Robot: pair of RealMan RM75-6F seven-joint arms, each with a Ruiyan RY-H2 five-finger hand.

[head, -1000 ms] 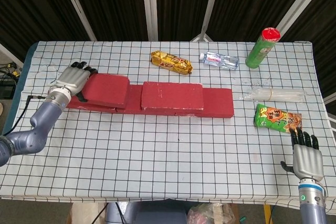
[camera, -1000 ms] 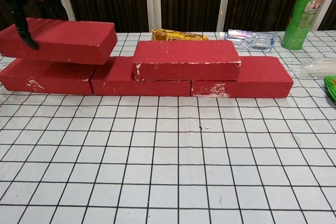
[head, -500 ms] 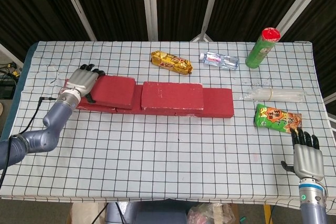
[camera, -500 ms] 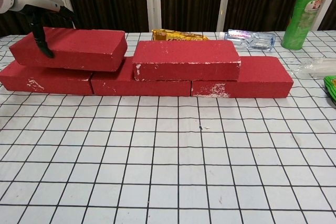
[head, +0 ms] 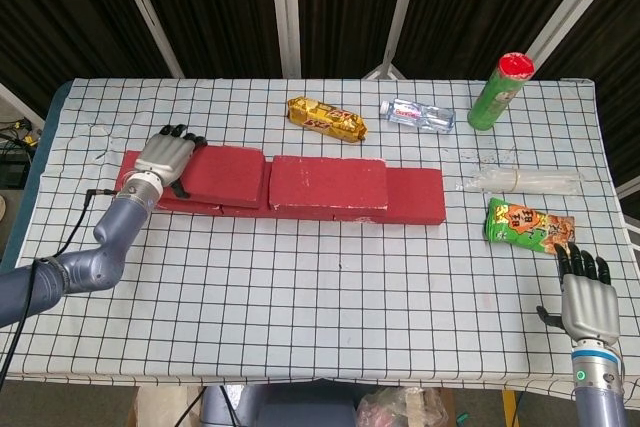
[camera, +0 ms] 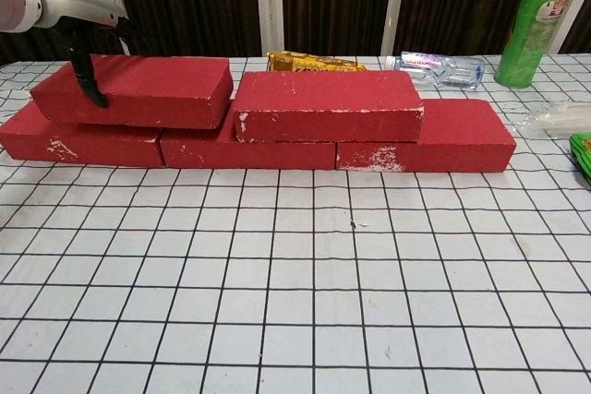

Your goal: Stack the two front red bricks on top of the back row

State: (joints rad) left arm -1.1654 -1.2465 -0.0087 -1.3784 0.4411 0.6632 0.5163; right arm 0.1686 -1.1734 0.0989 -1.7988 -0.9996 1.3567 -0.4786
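Back row of bricks [head: 415, 197] lies across the table [head: 300, 317] centre. Right brick sits on it, left brick [head: 225, 172] is held just above it, ends nearly touching. Left hand [head: 163, 159] grips the left brick's outer end. Behind: snack bar [head: 326, 118], bottle [head: 417, 115], can [head: 500, 92]. Right edge: wrapper [head: 520, 183], pouch [head: 528, 226]; right hand [head: 586, 299] at the front-right corner.

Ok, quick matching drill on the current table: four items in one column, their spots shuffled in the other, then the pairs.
1. left hand
2. right hand
3. green can
4. yellow snack pack

A. upright at the back right
B. on the left top brick
C. near the front right edge, holding nothing
D. lying behind the brick row

1-B, 2-C, 3-A, 4-D
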